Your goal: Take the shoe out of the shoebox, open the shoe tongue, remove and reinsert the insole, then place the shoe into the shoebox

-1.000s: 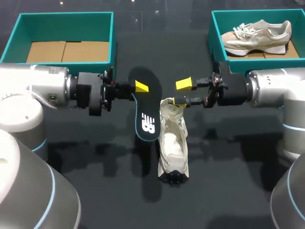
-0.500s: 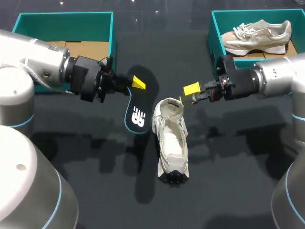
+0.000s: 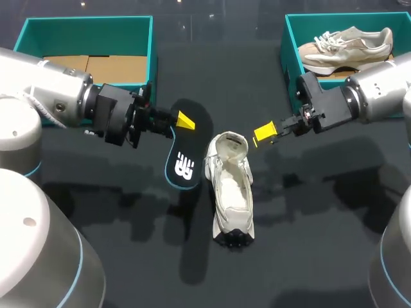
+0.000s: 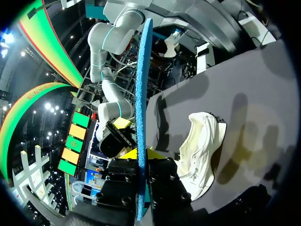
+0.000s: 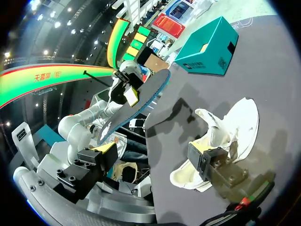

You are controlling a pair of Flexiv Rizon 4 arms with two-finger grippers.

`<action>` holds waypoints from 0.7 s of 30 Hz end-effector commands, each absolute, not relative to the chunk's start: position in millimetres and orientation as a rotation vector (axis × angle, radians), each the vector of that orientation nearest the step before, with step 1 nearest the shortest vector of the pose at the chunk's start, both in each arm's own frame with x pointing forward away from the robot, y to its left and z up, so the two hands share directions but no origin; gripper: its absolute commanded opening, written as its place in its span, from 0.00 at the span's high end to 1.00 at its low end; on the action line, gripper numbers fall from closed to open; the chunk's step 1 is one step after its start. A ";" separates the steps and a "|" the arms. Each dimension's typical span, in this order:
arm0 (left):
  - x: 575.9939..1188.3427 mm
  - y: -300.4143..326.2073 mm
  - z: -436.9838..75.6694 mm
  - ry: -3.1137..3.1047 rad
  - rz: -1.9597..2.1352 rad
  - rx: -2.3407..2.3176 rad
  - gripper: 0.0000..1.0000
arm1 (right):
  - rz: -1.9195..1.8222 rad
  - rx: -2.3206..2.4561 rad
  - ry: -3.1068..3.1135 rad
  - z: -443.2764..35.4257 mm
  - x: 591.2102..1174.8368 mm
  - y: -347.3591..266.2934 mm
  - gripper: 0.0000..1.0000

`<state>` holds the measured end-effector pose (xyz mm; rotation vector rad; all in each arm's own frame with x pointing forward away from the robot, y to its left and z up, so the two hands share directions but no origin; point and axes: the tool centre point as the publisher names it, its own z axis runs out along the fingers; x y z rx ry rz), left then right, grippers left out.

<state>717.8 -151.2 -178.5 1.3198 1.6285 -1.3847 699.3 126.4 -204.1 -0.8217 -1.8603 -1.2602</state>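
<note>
Clearly the left pincer [image 3: 183, 120] was clamped on the black insole [image 3: 183, 157], held just left of the white shoe [image 3: 232, 192] lying on the surface [image 3: 314, 250]. The right pincer [image 3: 264, 133] hung open near the toe. Reinserting should go toe-first, with the heel collar steadied.

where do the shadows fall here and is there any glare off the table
Head view: the insole in the left gripper throws a soft dark shadow on the table toward its near edge; a few pinpoint lamp reflections show near its far edge. Left wrist view: broad soft shadows lie beyond the shoe. Right wrist view: a dark shadow lies beside the shoe.
</note>
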 end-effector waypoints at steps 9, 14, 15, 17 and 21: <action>670.2 -179.9 -181.1 1.615 -1.484 1.313 1.00 | -1.151 -0.804 -2.081 -206.1 669.8 111.6 0.00; 642.1 -198.5 -184.7 1.680 -1.504 1.235 1.00 | -1.083 -0.798 -2.182 -214.3 651.0 96.1 0.00; 636.0 -200.7 -184.8 1.706 -1.463 1.203 1.00 | -1.072 -0.772 -2.219 -216.6 645.9 93.0 0.00; 636.0 -200.7 -184.8 1.706 -1.463 1.203 1.00 | -1.053 -0.769 -2.224 -222.9 637.7 84.0 0.00; 636.0 -200.7 -184.8 1.706 -1.463 1.203 1.00 | -1.053 -0.769 -2.224 -222.9 637.7 84.0 0.00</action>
